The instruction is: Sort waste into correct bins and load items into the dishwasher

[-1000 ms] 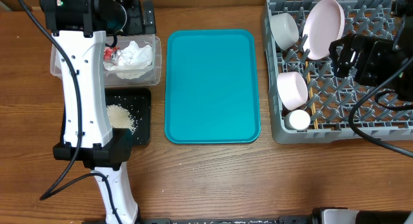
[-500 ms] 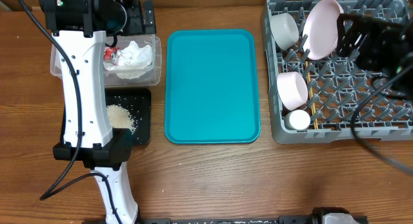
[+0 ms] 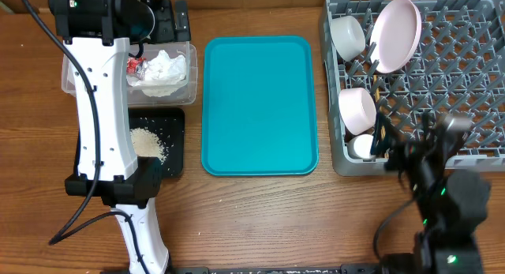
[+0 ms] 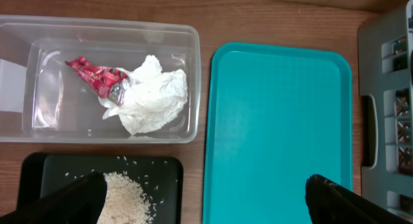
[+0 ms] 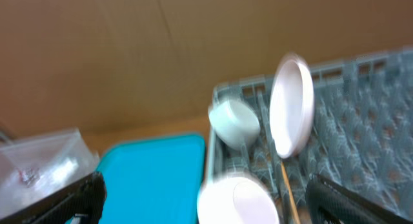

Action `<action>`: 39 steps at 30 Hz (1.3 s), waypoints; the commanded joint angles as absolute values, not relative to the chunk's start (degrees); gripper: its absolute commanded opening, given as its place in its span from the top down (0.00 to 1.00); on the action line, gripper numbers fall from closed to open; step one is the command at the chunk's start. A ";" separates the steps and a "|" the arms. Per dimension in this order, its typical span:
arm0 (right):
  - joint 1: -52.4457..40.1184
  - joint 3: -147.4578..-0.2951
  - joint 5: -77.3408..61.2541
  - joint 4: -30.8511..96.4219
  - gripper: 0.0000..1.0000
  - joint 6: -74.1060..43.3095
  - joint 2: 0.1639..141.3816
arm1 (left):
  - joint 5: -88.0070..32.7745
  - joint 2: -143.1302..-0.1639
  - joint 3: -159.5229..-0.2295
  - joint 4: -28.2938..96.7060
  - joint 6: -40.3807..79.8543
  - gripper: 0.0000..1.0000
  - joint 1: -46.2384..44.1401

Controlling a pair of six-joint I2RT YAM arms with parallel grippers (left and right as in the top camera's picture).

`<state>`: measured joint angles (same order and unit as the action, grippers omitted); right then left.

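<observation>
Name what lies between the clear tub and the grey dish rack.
The teal tray, flanked by strips of wooden table; the overhead view shows it.

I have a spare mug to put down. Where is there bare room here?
The teal tray, between the clear tub and the dish rack, is bare. The rack's half away from the tray holds only pegs. Crowded: its tray-side column of dishes, the tub, the black tray with rice.

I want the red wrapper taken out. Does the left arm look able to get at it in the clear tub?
Probably yes: the tub is open-topped, the wrapper lies mostly uncovered against the napkin, and the open left gripper hangs nearby overhead.
</observation>
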<state>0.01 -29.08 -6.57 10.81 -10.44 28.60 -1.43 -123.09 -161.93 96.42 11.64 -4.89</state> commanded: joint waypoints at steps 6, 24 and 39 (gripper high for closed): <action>-0.97 -4.01 -6.07 -4.08 0.00 -10.33 10.26 | -1.26 -122.26 -162.04 96.40 11.81 0.00 -4.93; -3.11 -0.45 -3.09 4.56 0.00 -10.31 0.64 | -1.26 -122.26 -162.04 96.40 11.81 0.00 -4.93; -3.27 -0.45 -3.05 4.49 0.00 -10.31 0.16 | -1.26 -122.26 -162.04 96.42 11.81 0.00 -4.93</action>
<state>-2.79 -1.06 -3.73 4.69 -10.46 0.73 -1.43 -123.09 -161.93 96.44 11.66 -4.89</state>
